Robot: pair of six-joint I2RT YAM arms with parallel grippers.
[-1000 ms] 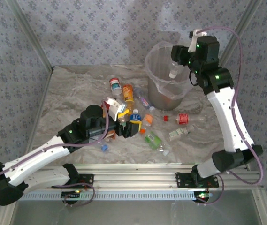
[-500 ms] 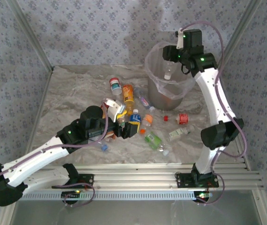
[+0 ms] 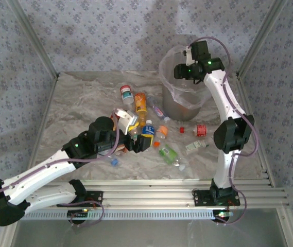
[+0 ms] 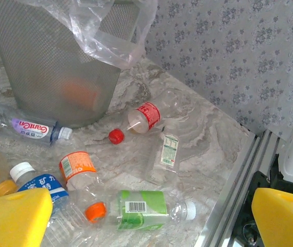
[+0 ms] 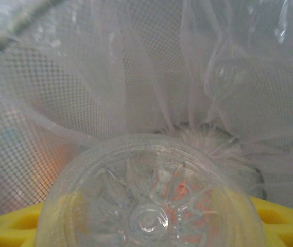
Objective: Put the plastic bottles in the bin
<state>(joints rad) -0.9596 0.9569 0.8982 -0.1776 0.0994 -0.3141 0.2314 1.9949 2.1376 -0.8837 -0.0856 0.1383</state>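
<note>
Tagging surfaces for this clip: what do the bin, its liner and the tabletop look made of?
The bin looks like matte grey metal mesh, judging by its fine grid of holes. The liner is thin, glossy clear plastic film, wrinkled and draped. The tabletop is smooth and marble-patterned; stone or printed laminate, I cannot tell.

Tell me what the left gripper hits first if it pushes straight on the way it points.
Most likely nothing nearby: the open left gripper would pass above the green-labelled bottle, lying on its side. The blue-labelled bottle lies well below the fingers too; depth is hard to judge.
</note>
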